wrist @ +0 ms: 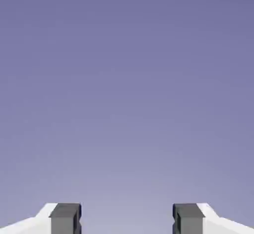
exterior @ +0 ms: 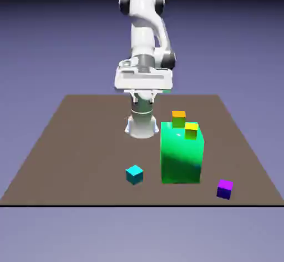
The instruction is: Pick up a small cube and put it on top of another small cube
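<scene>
White robot arm's gripper (wrist: 127,219) hangs high near the base, jaws apart, holding nothing.
Magenta-topped small cube (exterior: 224,189) sits on the brown table (exterior: 72,144), at the front right; orange-topped small cube (exterior: 178,118) stands on the big green block (exterior: 181,154).

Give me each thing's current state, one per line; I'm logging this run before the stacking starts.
end effector: open, empty, raised near the base
magenta cube: on the table, untouched
orange cube: on the green block, nothing on it
yellow cube: on the green block's top
cyan cube: on the table, alone
green block: upright on the table
</scene>
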Available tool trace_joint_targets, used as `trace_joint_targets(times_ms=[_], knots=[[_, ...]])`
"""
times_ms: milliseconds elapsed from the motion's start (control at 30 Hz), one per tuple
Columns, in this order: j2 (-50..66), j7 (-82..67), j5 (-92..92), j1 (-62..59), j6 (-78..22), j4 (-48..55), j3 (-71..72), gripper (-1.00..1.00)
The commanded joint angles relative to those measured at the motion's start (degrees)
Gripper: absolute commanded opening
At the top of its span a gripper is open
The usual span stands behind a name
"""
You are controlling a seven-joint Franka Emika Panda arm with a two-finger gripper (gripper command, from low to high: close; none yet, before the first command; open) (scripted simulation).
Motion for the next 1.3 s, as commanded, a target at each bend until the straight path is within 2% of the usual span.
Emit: trace_joint_targets(times_ms=[0,1267], knots=[[2.1,1.0,0.6,0.3,-1.9,1.9,0.2,0.0],[79.1,37.0,23.1,13.1,-72.2,74.1,9.3,0.0]])
